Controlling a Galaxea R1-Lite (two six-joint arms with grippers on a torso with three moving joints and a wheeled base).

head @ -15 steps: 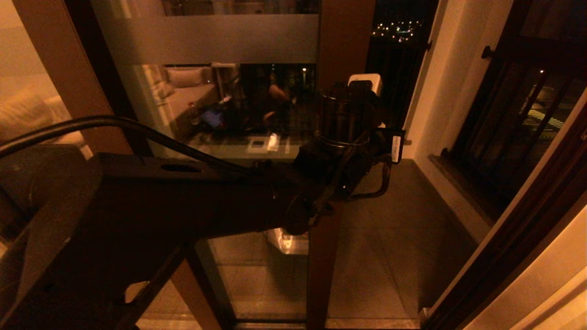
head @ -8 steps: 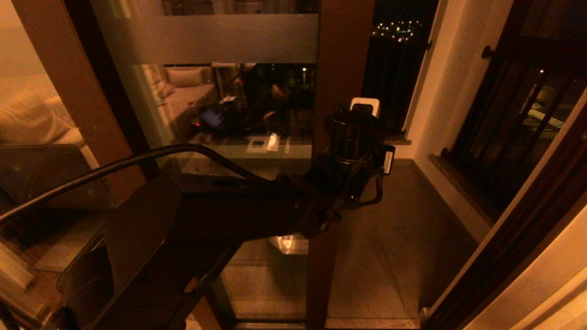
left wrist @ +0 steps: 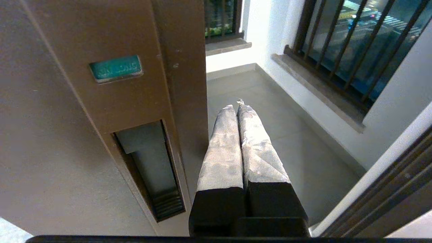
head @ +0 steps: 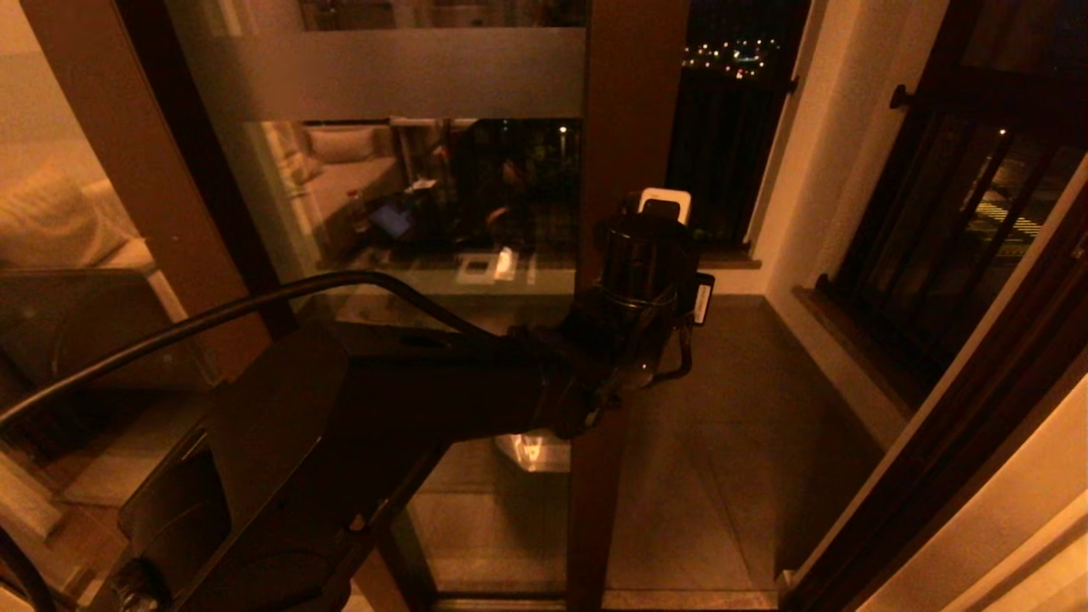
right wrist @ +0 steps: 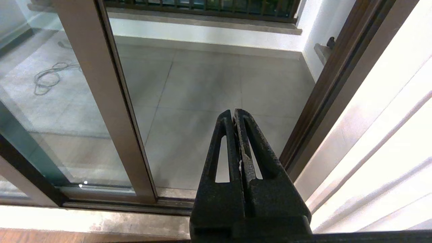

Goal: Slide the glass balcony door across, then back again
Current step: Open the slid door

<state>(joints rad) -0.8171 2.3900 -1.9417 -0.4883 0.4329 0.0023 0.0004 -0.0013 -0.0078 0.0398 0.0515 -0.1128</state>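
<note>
The glass balcony door [head: 425, 212] has a frosted band near its top and a dark brown stile [head: 629, 102]. It stands partly slid over, with an open gap to its right. My left arm reaches across to that stile, and its wrist [head: 642, 263] hides the fingers in the head view. In the left wrist view my left gripper [left wrist: 235, 107] is shut on nothing. It lies close along the stile's edge [left wrist: 185, 84], just past the recessed handle [left wrist: 148, 168]; whether it touches I cannot tell. My right gripper [right wrist: 234, 113] is shut and empty, held low over the sill.
The balcony floor [head: 722, 425] shows through the gap. A barred railing [head: 960, 212] and a white wall stand at the right. The dark door jamb [head: 952, 442] runs down the right side. The floor track [right wrist: 135, 204] lies below. A loose cable [right wrist: 47, 76] lies behind the glass.
My left arm has dropped and its wrist now sits lower on the stile. The door stile has shifted slightly to the left. The left gripper stayed shut.
</note>
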